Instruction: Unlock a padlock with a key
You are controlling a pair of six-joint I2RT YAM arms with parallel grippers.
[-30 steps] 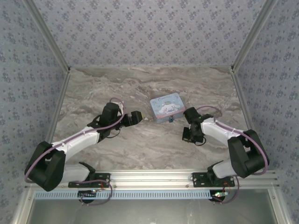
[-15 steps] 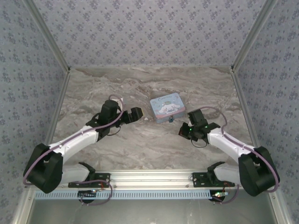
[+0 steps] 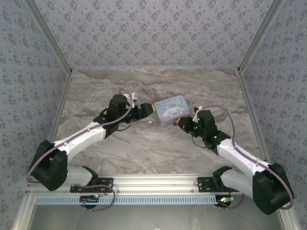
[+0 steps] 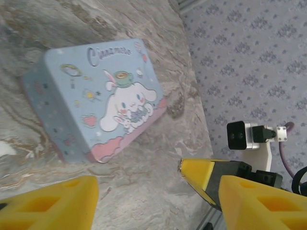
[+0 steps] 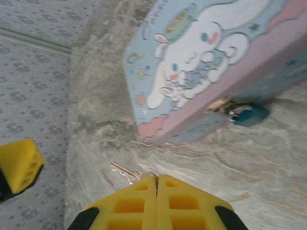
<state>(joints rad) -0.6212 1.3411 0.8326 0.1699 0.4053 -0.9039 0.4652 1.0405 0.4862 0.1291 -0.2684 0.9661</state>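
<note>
My right jaws pinch the thin metal key [image 5: 123, 171]; the tiny teal padlock [image 5: 249, 115], at two o'clock, looks unopened; left jaws spread, empty.

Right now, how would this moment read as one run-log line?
right gripper: shut on key | left gripper: open beside tin | padlock: hanging at tin front, untouched | key: not yet inserted

The key [image 5: 122, 171] was partly hidden between the pressed-together fingers of the right claw [image 5: 156, 178]; its whole blade and the edge of its round head were seen. The padlock [image 5: 250, 115] was blurred, its shackle not made out against the brass latch [image 5: 218, 104]. In the right wrist view the cartoon tin box [image 5: 201, 62] was cut off by the top and right edges.
</note>
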